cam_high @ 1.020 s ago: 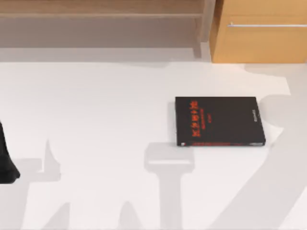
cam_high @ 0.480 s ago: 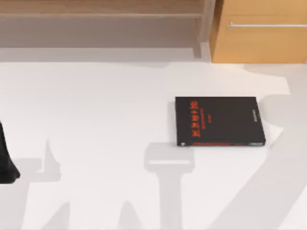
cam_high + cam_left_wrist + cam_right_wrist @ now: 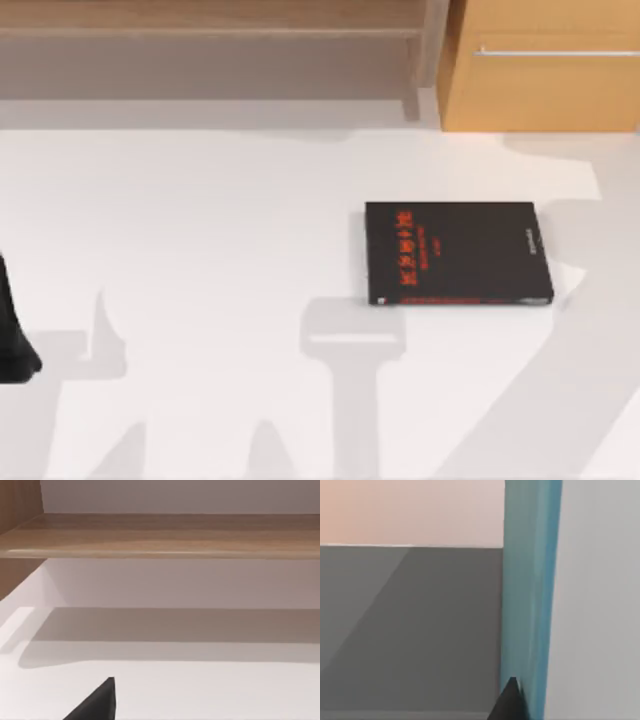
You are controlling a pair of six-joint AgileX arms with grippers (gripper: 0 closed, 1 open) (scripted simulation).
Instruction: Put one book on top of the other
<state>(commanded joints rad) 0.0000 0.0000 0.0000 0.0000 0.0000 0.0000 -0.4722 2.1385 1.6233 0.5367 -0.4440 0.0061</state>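
The other book, thin and black with red lettering [image 3: 455,252], lies flat on the white table right of centre, its red-marked spine toward the front. In the right wrist view one book, the teal one [image 3: 527,605], runs as an upright teal band close to the camera, with a pale surface beside it. My right gripper [image 3: 525,702] is shut on it, and one dark fingertip [image 3: 509,702] presses its teal face. Behind it are a grey floor and a wall, so it hangs off the table. My left arm [image 3: 15,340] is parked at the table's left edge.
A wooden shelf [image 3: 210,30] runs along the back left of the table and also shows in the left wrist view [image 3: 165,535]. A wooden cabinet with a metal handle [image 3: 545,65] stands at the back right. Arm shadows fall across the table's front and right.
The shadow at the table's right edge has shifted slightly. The black book and the left arm have not moved.
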